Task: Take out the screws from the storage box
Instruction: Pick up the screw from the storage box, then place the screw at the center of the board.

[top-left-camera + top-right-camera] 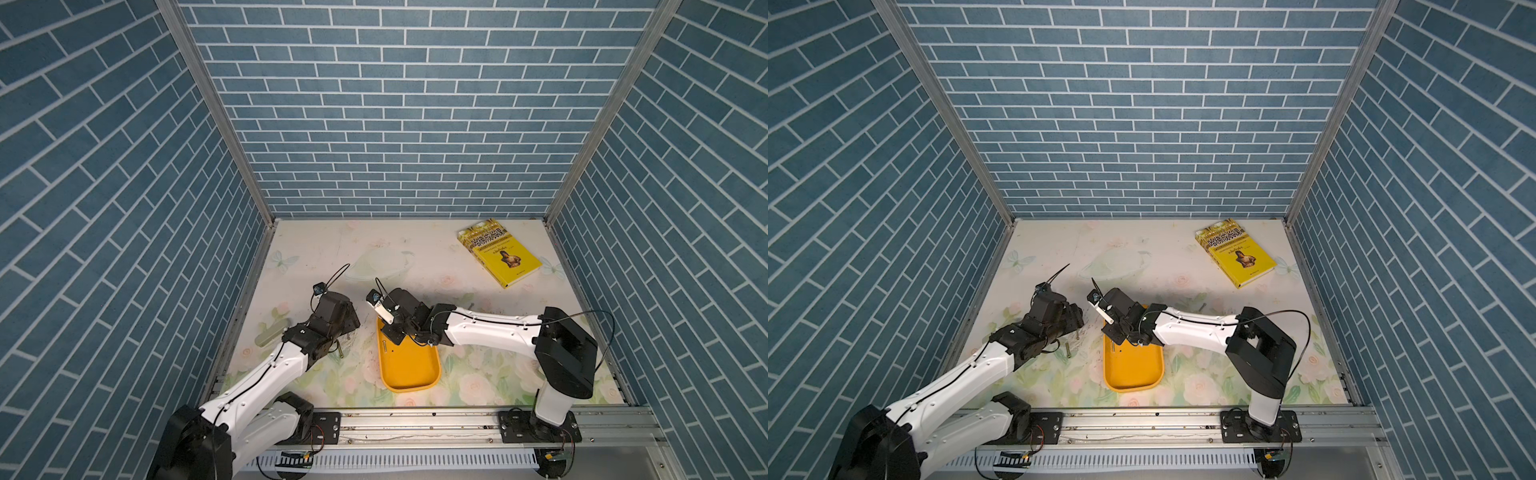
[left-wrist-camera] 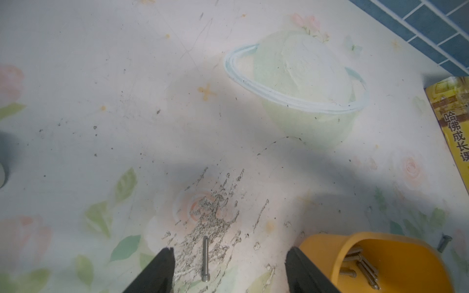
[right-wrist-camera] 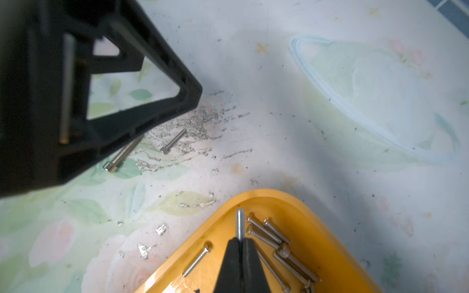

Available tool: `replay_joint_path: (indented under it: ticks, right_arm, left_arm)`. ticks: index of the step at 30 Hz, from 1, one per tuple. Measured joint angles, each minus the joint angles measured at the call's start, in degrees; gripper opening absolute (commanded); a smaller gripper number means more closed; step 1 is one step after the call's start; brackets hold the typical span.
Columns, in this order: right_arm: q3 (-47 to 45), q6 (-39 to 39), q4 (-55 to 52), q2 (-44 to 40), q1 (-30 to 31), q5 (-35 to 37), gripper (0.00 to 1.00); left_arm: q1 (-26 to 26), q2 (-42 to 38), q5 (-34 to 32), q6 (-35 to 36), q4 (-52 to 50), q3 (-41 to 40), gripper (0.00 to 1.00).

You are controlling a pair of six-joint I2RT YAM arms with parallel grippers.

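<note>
left gripper (image 2: 229, 251): jaws apart, low over the table (image 2: 127, 76) at left; a sweep could knock what lies beneath.
loose screws (image 3: 173, 141): two on the table under it; round, so a nudge may roll them.
storage box (image 3: 291, 203): near centre; light, may drag.
right gripper (image 3: 240, 242): tips clamped on the pinched screw (image 3: 239, 220) by its shaft, lifted above the box's far-left corner; the thin hold may slip.
boxed screws (image 3: 269, 232): heaped just below; may snag.

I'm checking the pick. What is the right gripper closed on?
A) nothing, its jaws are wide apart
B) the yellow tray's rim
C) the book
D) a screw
D: in the right wrist view the right gripper is shut on a screw, whose threaded end pokes out past the fingertips over the storage box.
</note>
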Motion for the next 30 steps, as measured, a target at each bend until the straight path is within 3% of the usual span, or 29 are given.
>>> replay_joint_path:
  ticks: [12, 23, 30]
  right_arm:
    - [-11.2, 0.3, 2.6, -12.7, -3.0, 4.8, 0.0]
    - [-29.6, 6.2, 9.6, -30.9, -12.2, 8.4, 0.0]
    - [-37.8, 11.0, 11.5, -36.5, -14.7, 11.0, 0.0]
  left_arm:
    - [-5.0, -0.9, -0.2, 1.2, -2.2, 4.5, 0.73]
    - [-18.1, 4.6, -5.3, 4.4, -1.9, 13.3, 0.73]
    - [-23.5, 9.7, -7.8, 6.6, -1.9, 16.6, 0.72]
